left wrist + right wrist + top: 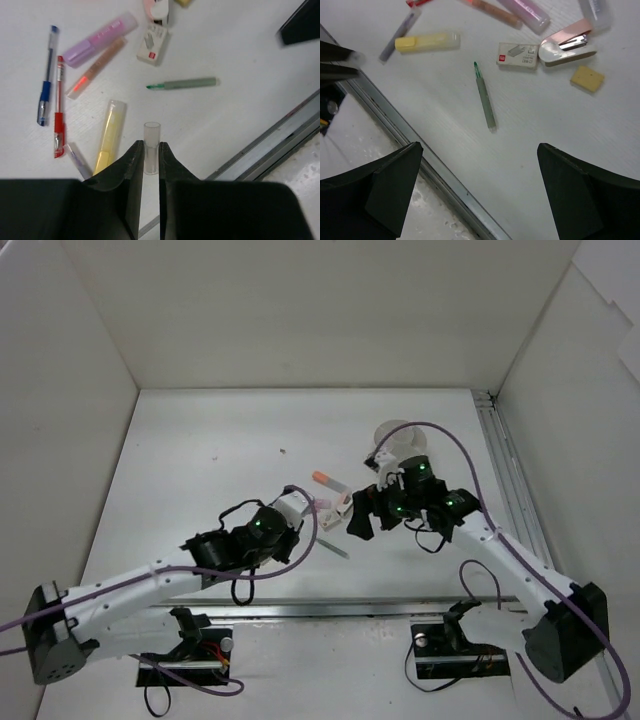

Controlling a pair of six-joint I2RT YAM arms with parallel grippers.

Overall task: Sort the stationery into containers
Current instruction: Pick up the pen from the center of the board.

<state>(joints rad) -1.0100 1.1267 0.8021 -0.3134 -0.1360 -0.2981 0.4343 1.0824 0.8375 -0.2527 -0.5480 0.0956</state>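
Note:
My left gripper (151, 148) is shut on a short clear plastic tube (151, 131), like a pen cap, held above the table. Below it lie a yellow marker (111, 134), a red pen (59, 110), a blue pen (46, 80), a pink marker (100, 39), an orange marker (95, 67) and a green pen (182, 83). My right gripper (479, 146) is open and empty, above the table just right of the green pen (485, 97). The round white dish (398, 436) sits behind the right arm, partly hidden.
A white staples box (518, 54), a pink stapler (567, 46) and a tan eraser (587, 78) lie beyond the green pen. A metal rail (420, 150) runs along the table's near edge. White walls enclose the table. The two grippers (303, 502) (368, 508) are close together.

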